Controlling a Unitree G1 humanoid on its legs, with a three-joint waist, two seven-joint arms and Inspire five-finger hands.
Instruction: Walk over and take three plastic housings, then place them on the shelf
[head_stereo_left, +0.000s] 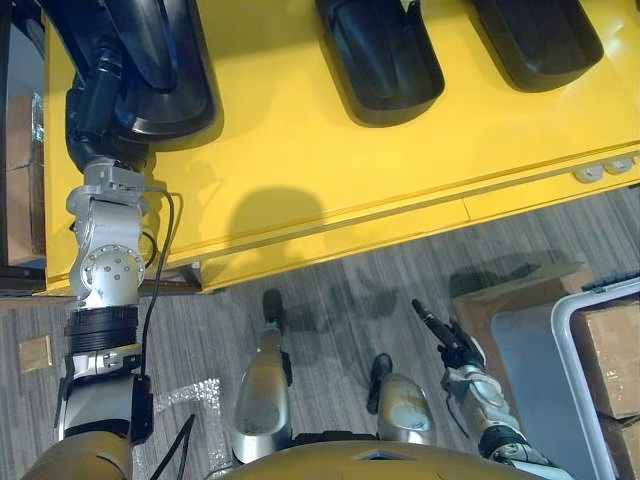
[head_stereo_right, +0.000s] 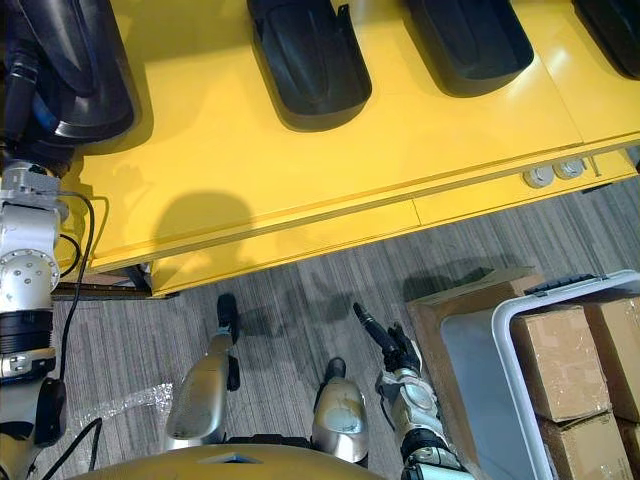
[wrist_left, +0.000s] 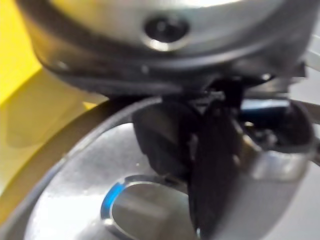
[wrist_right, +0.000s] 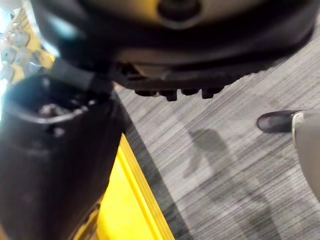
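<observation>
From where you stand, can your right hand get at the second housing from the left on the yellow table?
Probably yes, with a long reach. The right hand hangs low over the floor, short of the yellow table; bare tabletop lies between its front edge and the second housing, nothing in the way.

- 4 plastic housings lie side by side in a row on the table (head_stereo_right: 300, 180), toward its far side: the leftmost housing (head_stereo_right: 75, 70), the 2nd housing (head_stereo_right: 305, 60), the 3rd housing (head_stereo_right: 470, 40) and the 4th housing (head_stereo_right: 615, 20).
- The left hand (head_stereo_left: 95, 110) is at the near end of the leftmost housing, by the table's left near corner.
- 2 round caps (head_stereo_right: 555, 172) sit side by side at the table's near edge, toward its right.
- The floor (head_stereo_right: 300, 290) lies before the table.
- The right hand (head_stereo_right: 390, 345) hangs low over the floor, just left of a cardboard sheet (head_stereo_right: 470, 300).
- A crate (head_stereo_right: 503, 345) stands to the right of the sheet, with cardboard boxes (head_stereo_right: 560, 360) in it.
</observation>
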